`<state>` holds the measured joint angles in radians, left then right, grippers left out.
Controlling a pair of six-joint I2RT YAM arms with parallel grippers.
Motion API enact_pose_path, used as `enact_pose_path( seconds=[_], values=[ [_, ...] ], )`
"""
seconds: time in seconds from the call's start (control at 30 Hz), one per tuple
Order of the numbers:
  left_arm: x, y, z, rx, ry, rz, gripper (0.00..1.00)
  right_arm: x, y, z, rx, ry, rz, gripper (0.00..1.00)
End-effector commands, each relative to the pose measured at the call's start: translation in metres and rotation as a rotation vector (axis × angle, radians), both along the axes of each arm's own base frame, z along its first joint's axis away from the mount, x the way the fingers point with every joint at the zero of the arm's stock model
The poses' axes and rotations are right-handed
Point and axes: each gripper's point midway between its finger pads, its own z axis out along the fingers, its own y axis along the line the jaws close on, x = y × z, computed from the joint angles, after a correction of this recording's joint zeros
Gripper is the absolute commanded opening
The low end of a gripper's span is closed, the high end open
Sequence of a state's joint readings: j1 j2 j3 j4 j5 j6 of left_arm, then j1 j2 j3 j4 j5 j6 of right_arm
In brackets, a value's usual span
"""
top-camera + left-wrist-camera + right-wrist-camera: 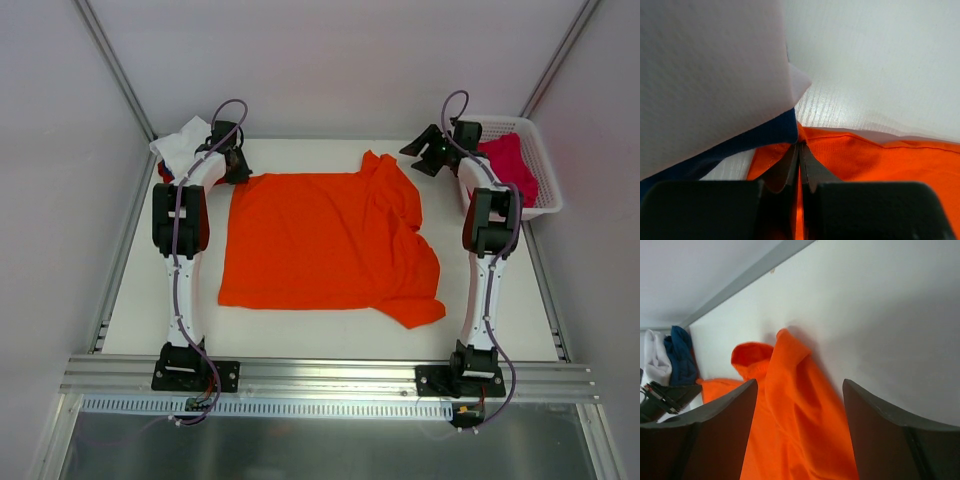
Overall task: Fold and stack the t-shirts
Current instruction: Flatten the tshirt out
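Observation:
A bright orange t-shirt [325,245] lies spread flat mid-table, its right side rumpled. My left gripper [236,166] sits at the shirt's far left corner, shut on that orange cloth [850,160], which shows pinched between the jaws [800,150]. A folded white t-shirt [710,75] over a navy one [745,142] lies right beside it. My right gripper [425,155] hovers open above the shirt's far right sleeve [790,390], nothing between its fingers [730,412]. A magenta-pink t-shirt [510,168] lies bunched in the basket.
A white mesh basket [545,190] stands at the far right edge of the table. The folded stack [182,140] occupies the far left corner. Metal frame rails [330,375] run along the near edge, and the enclosure's walls stand close on both sides.

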<state>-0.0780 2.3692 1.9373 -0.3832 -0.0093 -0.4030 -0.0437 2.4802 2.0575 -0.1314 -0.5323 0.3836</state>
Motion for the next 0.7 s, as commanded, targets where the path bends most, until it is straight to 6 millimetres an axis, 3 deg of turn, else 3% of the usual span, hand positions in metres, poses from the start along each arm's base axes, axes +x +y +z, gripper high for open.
enact_pose_path(
  seconds=[0.0, 0.37, 0.5, 0.53, 0.6, 0.63, 0.67],
  values=[
    [0.003, 0.000, 0.010, 0.005, -0.010, -0.017, 0.00, 0.021, -0.002, 0.015, 0.145, -0.035, -0.017, 0.72],
    [0.003, 0.000, 0.010, 0.005, -0.013, -0.017, 0.00, 0.032, 0.011, 0.003, 0.380, -0.037, -0.035, 0.69],
    [0.004, 0.001, 0.009, 0.006, -0.012, -0.017, 0.00, 0.023, 0.016, -0.001, 0.425, -0.035, -0.037, 0.67],
    [0.003, 0.000, 0.010, 0.005, -0.012, -0.017, 0.00, 0.021, 0.016, 0.010, 0.412, -0.053, -0.035, 0.66],
    [0.003, 0.000, 0.011, 0.005, -0.013, -0.017, 0.00, 0.008, 0.014, -0.007, 0.342, -0.018, -0.048, 0.66],
    [0.003, 0.000, 0.010, 0.005, -0.012, -0.017, 0.00, 0.006, 0.013, 0.005, 0.311, -0.038, -0.045, 0.66],
    [0.003, 0.000, 0.010, 0.005, -0.012, -0.017, 0.00, -0.003, 0.011, -0.007, 0.255, -0.016, -0.046, 0.66]
  ],
)
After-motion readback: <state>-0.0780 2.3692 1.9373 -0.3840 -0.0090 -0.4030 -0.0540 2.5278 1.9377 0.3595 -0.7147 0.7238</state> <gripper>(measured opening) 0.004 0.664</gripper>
